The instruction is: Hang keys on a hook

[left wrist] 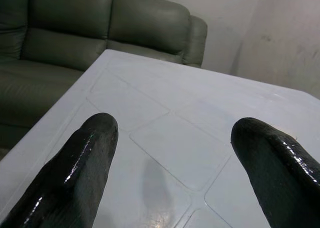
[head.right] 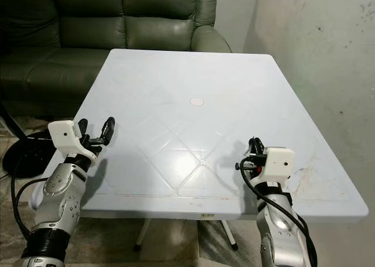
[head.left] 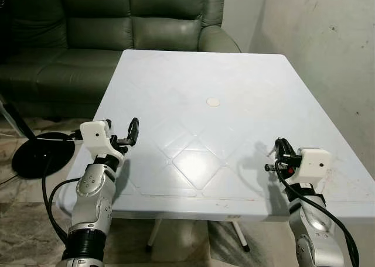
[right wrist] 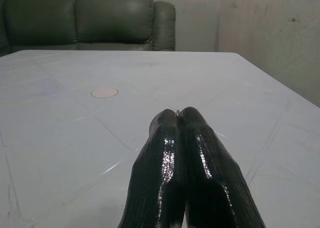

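A white plastic table (head.left: 193, 74) stands in front of me. My left gripper (head.right: 95, 131) hovers just over the table's left edge, open, with bare tabletop showing between its two black fingers (left wrist: 80, 163). My right gripper (head.left: 281, 145) is held above the front right part of the table. Its fingers (right wrist: 200, 153) are pressed together and point toward the table's middle. A tiny pale speck sits at their tips; I cannot tell what it is.
A small round cap (head.left: 213, 102) marks the table's centre. A dark green sofa (head.left: 117, 27) runs behind the table and along its left. A grey wall (head.left: 328, 44) stands close on the right. On the floor at the left lies a black round base (head.left: 41, 153) with cables.
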Robot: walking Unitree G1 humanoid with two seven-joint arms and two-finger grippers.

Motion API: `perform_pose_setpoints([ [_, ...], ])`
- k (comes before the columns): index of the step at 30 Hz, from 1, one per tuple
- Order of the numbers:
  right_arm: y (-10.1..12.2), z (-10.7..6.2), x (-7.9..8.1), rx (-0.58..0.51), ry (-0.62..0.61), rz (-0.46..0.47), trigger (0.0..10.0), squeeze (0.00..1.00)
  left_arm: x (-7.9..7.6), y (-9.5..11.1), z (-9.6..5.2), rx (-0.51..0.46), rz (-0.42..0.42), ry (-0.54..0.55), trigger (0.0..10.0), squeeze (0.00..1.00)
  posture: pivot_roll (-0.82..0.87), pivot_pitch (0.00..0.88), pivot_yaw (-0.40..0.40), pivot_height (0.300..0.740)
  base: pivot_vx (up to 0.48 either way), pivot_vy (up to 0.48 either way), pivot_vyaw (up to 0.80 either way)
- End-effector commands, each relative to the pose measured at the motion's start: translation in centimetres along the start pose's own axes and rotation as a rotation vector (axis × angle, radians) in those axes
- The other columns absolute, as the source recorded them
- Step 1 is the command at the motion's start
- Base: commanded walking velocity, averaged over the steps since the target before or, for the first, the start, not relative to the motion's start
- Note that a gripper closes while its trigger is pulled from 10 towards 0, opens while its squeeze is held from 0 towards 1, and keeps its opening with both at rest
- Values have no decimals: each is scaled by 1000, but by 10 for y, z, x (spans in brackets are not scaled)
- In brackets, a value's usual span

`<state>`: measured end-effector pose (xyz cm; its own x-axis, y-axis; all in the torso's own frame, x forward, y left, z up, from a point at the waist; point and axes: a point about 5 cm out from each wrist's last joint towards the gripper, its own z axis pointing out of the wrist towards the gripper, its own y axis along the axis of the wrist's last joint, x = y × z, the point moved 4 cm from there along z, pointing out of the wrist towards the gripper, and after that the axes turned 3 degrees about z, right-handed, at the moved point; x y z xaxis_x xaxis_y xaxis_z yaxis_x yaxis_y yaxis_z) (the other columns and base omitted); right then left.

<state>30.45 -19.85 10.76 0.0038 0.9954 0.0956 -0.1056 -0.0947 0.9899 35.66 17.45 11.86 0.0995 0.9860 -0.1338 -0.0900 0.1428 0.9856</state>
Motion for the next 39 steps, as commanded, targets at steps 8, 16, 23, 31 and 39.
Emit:
perform_pose_setpoints([
  [8,6,4,3,-25,3,3,10000,0,-16,8,0,-46,19,-52,10000,0,-20,0,-2,740,0,0,-527],
  [16,5,3,4,-20,8,5,10000,0,-17,8,-3,-47,24,-60,10000,0,-14,0,-6,740,0,0,-525],
  [23,5,4,4,-18,7,6,10000,0,-18,8,-4,-47,27,-60,10000,0,-12,0,-6,740,0,0,-528],
  [31,4,3,4,-15,5,13,10000,0,-18,8,-5,-45,26,-60,10000,0,-11,0,-7,740,0,0,-526],
  [39,4,2,3,-9,3,13,10000,0,-19,6,-7,-41,30,-60,10000,0,-11,0,-10,740,0,0,-524],
])
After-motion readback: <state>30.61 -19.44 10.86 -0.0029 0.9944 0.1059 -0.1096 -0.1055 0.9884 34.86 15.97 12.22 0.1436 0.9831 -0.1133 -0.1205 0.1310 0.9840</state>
